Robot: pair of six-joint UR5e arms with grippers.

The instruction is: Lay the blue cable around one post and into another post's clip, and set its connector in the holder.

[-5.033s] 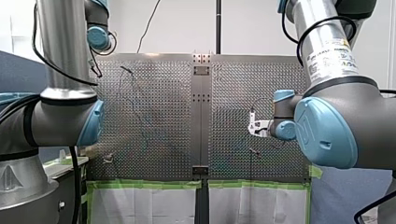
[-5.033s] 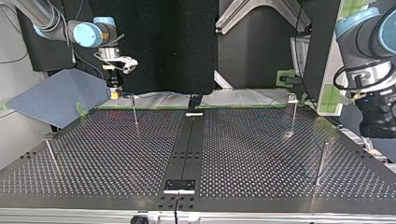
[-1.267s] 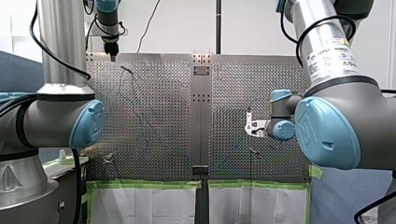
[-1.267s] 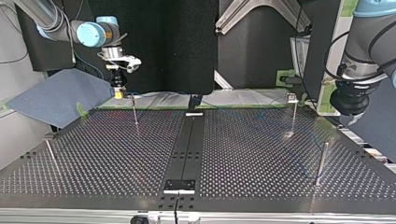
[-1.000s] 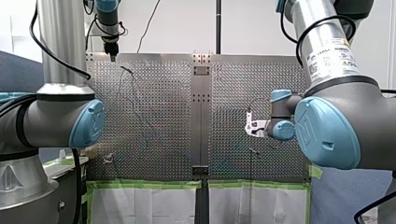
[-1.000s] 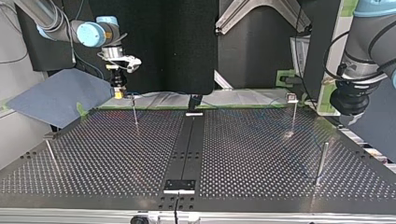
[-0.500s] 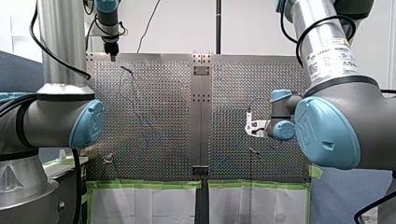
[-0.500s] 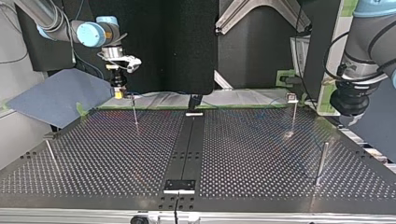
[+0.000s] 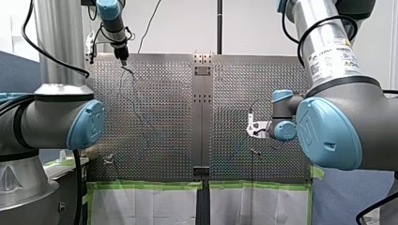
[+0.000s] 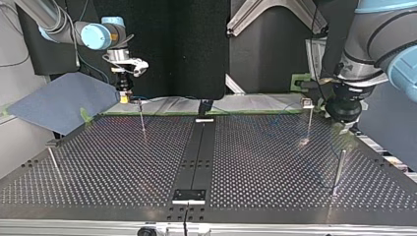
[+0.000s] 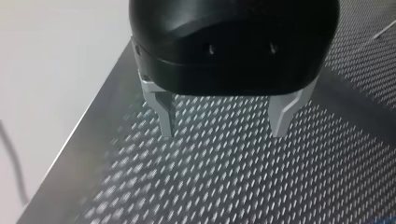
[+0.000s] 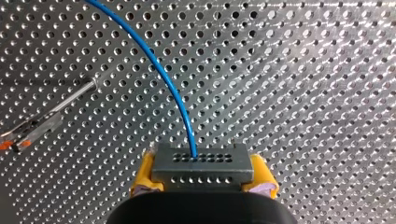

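Observation:
My right gripper is shut on the grey connector, its yellow pads on both sides. The blue cable curves away from the connector over the perforated plate. In the top view this gripper hangs beside a thin post at the far left. My left gripper is open with nothing between its metal fingers, above the plate's edge. In the front view it hovers just over a post top at the far left.
More posts stand on the plate: one with a clip on top, a plain one near the right edge, a leaning one at the left. A clip post lies beside my right gripper. A black bracket sits on the middle strip.
My left arm has swung in over the plate, rightward and lower in the front view, leftward in the top view. My right arm and the connector have stayed still.

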